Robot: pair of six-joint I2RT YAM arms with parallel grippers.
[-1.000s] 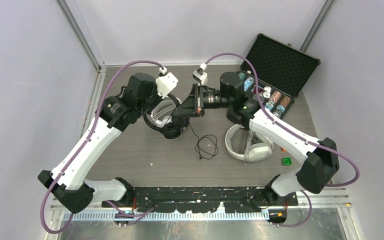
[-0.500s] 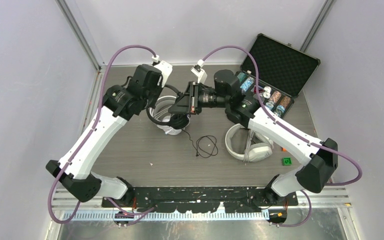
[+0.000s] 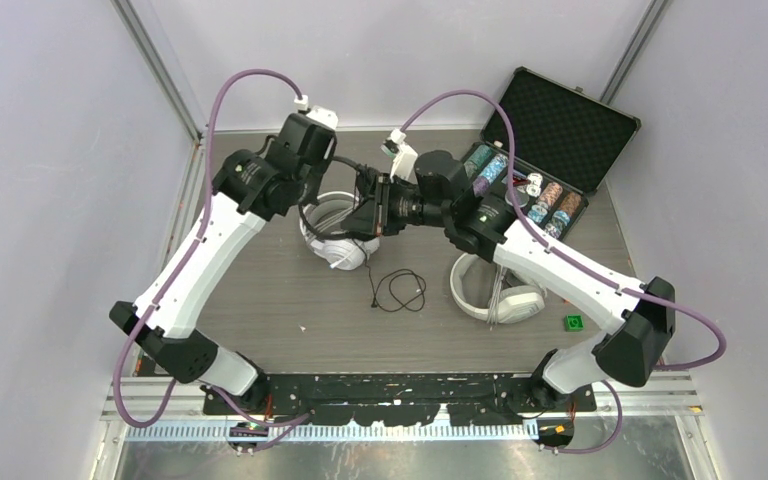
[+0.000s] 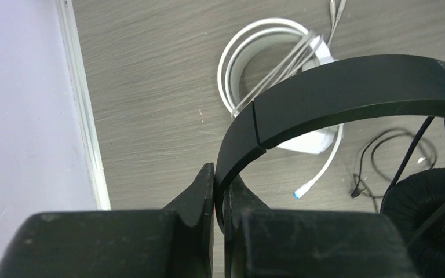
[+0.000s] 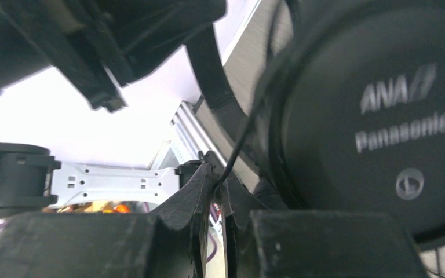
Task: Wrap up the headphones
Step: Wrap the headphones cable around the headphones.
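Holding the black headset (image 5: 376,127) aloft between the arms, the left gripper (image 4: 219,176) is clamped on its headband (image 4: 347,87), while the right gripper (image 5: 215,176) pinches its black cable (image 5: 236,147). Most of that cable lies in loose loops on the table (image 3: 260,300), so this wrap looks barely begun. The left white headset (image 3: 332,245) and right white headset (image 3: 500,295) lie below, their cables seemingly already wound.

Your black headset (image 4: 347,92), with pale grey lettering on its cup, and its black cable (image 5: 236,147) sit in the black left gripper (image 4: 217,174) and black right gripper (image 5: 215,174). You see a white headset (image 3: 343,253) and a second white headset (image 3: 520,300) on the grey wood-grain table (image 3: 290,300). The case (image 3: 565,120) is black, its chips (image 3: 550,195) blue, brown and white.
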